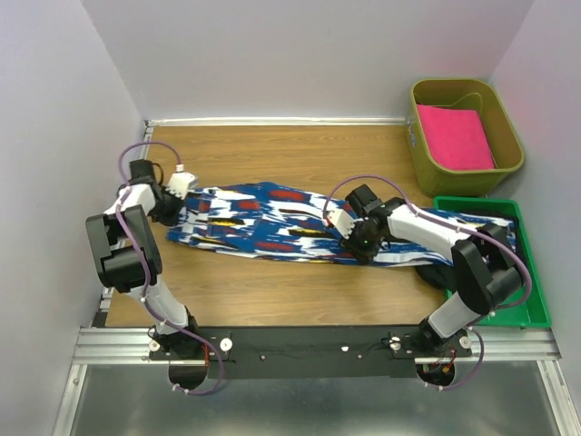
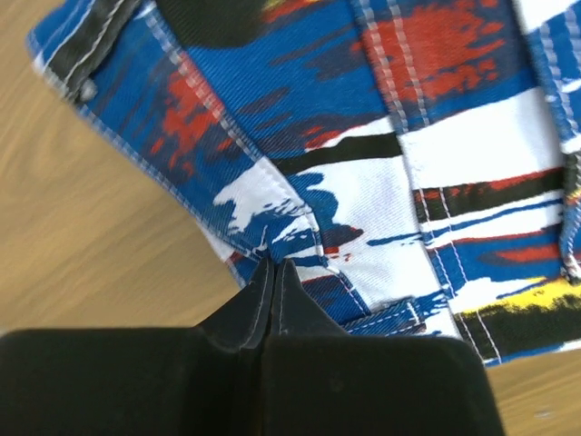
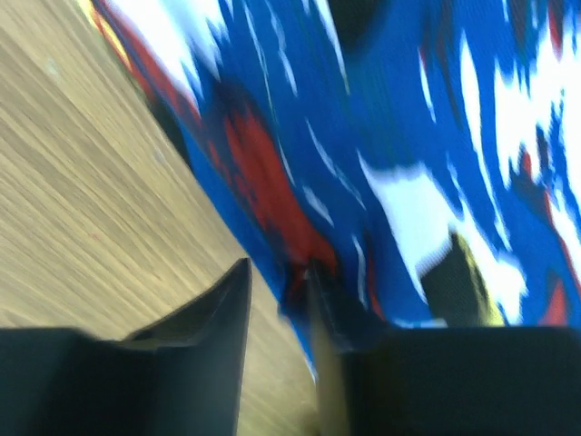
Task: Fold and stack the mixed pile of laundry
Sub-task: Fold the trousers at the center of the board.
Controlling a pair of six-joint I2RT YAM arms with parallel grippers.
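— Where does the blue blotched garment [image 1: 263, 222] lie?

— Stretched long across the desk [image 1: 272, 154], reaching from one of our arms to the other. Our left gripper [image 2: 272, 268] has its jaws closed on the stitched hem. Our right gripper [image 3: 277, 277] straddles an edge, jaws slightly apart, and we cannot tell whether they pinch.

— How will it handle?

— We judge it light, limp twill that sags between holds. We should take seams or corners, where doubled cloth slips less.

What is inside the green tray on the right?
A black garment lies at the green tray's left side, spilling over its edge. The right arm covers much of the tray, but the end of the blue blotched garment can also be seen inside.
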